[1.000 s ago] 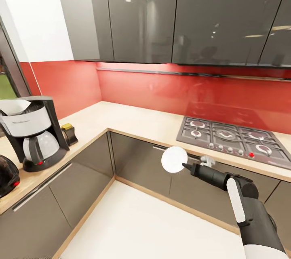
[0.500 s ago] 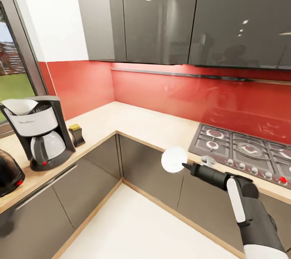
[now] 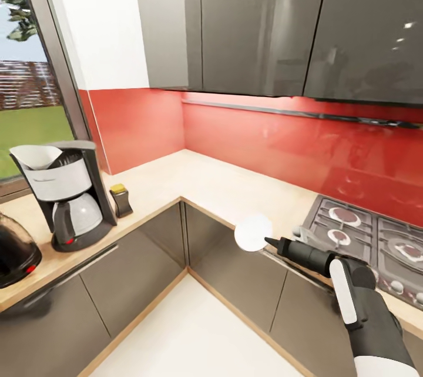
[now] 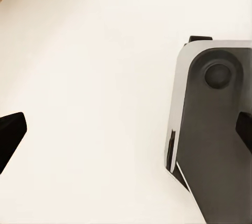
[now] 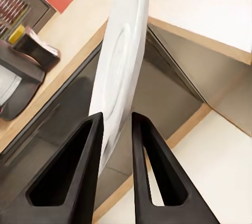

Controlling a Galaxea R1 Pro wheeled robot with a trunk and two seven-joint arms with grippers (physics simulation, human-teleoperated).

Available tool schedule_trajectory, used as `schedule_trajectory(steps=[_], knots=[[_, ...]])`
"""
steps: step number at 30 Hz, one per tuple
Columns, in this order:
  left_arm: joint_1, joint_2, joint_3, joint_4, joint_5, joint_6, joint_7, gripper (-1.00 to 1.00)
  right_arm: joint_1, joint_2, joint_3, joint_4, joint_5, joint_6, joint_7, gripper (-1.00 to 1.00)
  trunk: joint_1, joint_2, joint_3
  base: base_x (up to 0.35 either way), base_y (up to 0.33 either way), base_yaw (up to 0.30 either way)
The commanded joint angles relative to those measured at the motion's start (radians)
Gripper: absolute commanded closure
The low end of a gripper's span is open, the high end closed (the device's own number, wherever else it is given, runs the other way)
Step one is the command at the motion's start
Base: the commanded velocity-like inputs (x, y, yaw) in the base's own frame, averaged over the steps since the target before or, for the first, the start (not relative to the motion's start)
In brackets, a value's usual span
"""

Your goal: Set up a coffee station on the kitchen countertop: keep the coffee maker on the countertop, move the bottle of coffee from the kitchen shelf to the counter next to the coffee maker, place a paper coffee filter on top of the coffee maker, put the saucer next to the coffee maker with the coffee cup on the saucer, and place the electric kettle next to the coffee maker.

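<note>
My right gripper point(image 3: 267, 241) is shut on the rim of the saucer point(image 3: 254, 232), a small white plate held on edge in the air before the corner cabinets; its fingers point(image 5: 94, 145) pinch the saucer point(image 5: 123, 51). On the kitchen countertop point(image 3: 194, 180) at the left stands the coffee maker point(image 3: 67, 200) with the paper coffee filter point(image 3: 36, 156) on top. The bottle of coffee point(image 3: 121, 199) stands just right of it, the electric kettle point(image 3: 14, 254) left of it. My left gripper point(image 4: 126, 135) is open over pale floor. The coffee cup is out of view.
A gas hob point(image 3: 376, 247) is set into the counter at the right, behind my right arm. Glossy dark wall cabinets point(image 3: 264, 24) hang above a red backsplash. A window point(image 3: 29, 100) is at the far left. White floor point(image 3: 194, 336) lies in the corner of the L.
The whole head view has swung left: coffee maker, bottle and kettle shifted right in the picture and the hob slid toward the right edge. The right gripper still holds the saucer the same way.
</note>
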Motion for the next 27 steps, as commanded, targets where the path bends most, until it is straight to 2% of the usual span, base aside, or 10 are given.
schedule_trajectory(steps=[1, 4, 9, 14, 17, 22, 27], knots=[[-0.001, 0.000, -0.008, -0.001, 0.004, -0.001, 0.005, -1.00, -0.001, 0.000, -0.002, -0.001, -0.002, 0.006, 0.005, 1.00, 0.001, -0.002, -0.002, 0.283, -0.206, 0.277], [-0.001, 0.000, -0.007, -0.001, 0.004, 0.000, 0.006, -1.00, -0.001, 0.000, -0.002, -0.001, -0.002, 0.006, 0.005, 1.00, 0.001, -0.002, -0.002, 0.283, -0.206, 0.259], [-0.001, 0.000, -0.007, -0.001, 0.004, 0.000, 0.006, -1.00, -0.001, -0.001, -0.002, -0.002, -0.003, 0.005, 0.007, 1.00, 0.001, -0.002, -0.002, 0.284, -0.204, 0.055], [0.028, -0.001, -0.004, 0.012, 0.007, 0.003, 0.003, -1.00, -0.001, 0.007, -0.003, -0.004, 0.002, 0.019, 0.006, 1.00, 0.001, -0.002, -0.002, 0.000, 0.000, 0.000], [0.045, -0.001, -0.004, 0.012, 0.009, 0.002, 0.002, -1.00, -0.001, -0.007, -0.002, -0.002, -0.001, 0.019, 0.005, 1.00, 0.001, -0.002, -0.002, 0.000, 0.000, 0.000], [0.067, -0.001, -0.004, 0.012, 0.009, 0.001, 0.002, -1.00, -0.001, -0.011, -0.002, -0.003, -0.003, 0.019, 0.005, 1.00, 0.001, -0.002, -0.002, 0.000, 0.000, 0.000], [0.067, -0.001, -0.004, 0.012, 0.009, 0.001, 0.002, -1.00, -0.001, -0.011, -0.002, -0.004, -0.004, 0.020, 0.005, 1.00, 0.001, -0.002, -0.002, 0.016, 0.000, 0.199]])
